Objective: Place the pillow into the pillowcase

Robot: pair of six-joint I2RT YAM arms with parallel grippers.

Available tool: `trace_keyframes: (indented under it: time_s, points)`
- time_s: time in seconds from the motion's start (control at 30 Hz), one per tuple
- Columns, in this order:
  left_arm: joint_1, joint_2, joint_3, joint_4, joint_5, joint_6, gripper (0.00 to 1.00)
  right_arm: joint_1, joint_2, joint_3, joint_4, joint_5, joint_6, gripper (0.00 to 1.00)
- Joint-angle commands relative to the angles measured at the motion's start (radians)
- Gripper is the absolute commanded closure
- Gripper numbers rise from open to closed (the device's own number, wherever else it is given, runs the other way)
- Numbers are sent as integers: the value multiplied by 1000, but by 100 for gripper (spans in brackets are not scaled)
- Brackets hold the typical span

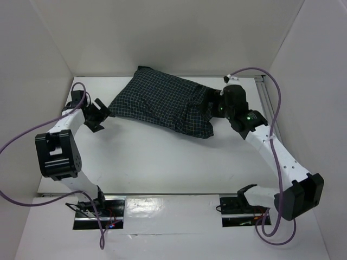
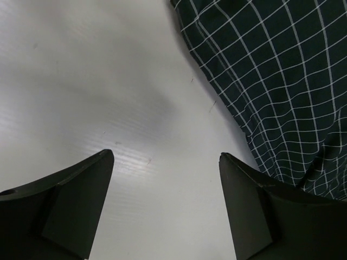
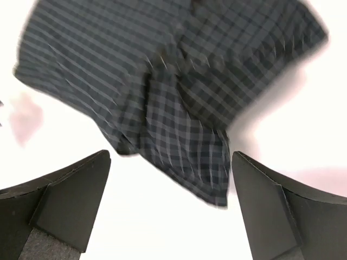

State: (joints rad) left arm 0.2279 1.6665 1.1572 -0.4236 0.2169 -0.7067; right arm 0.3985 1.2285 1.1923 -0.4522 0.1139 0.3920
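navy-black checked fabric, crossed by a fine white grid: the pillowcase [image 1: 162, 105] lies plump and slightly rumpled on the white desk [image 1: 162, 162], running on a slant with its left end farther back than its right. whatever fills it is hidden under the cloth, and the pillow itself does not show in any view. the left claw [image 1: 103, 116] sits just beside the pillowcase's left corner. its own camera shows that claw [image 2: 165, 157] spread wide over bare desk, with the edge of the pillowcase [image 2: 271, 81] running close past one finger. the right claw [image 1: 213, 105] is at the pillowcase's right end, where the cloth is loose and creased. in the right wrist view, which is blurred, that claw [image 3: 171, 157] is also spread, gripping nothing, and a flat flap of the pillowcase [image 3: 162, 81] lies just beyond its fingertips.
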Motion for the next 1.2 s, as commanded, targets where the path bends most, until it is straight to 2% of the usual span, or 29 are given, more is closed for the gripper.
trace_keyframes:
  time_s: [0.0,0.23,0.57,0.87,1.03,1.13,1.17]
  points:
    - [10,33,45,123,76,-40,8,-4,-43,-88,-52,1,45,0]
    - [28,139,64,250,136,-89,10,-13,-158,-262,-72,-45,88,0]
    - [10,269,153,286,136,-89,11,-23,-233,-324,-140,-65,129,0]
    - [-9,395,248,319,131,-88,14,-23,-254,-384,-86,-158,165,0]
    - [-9,429,265,385,177,-97,29,-23,-233,-395,-36,-189,174,0]
    - [-9,429,265,407,177,-106,61,-23,-210,-405,4,-201,174,0]
    - [-9,429,265,407,177,-106,77,-23,-195,-416,21,-210,174,0]
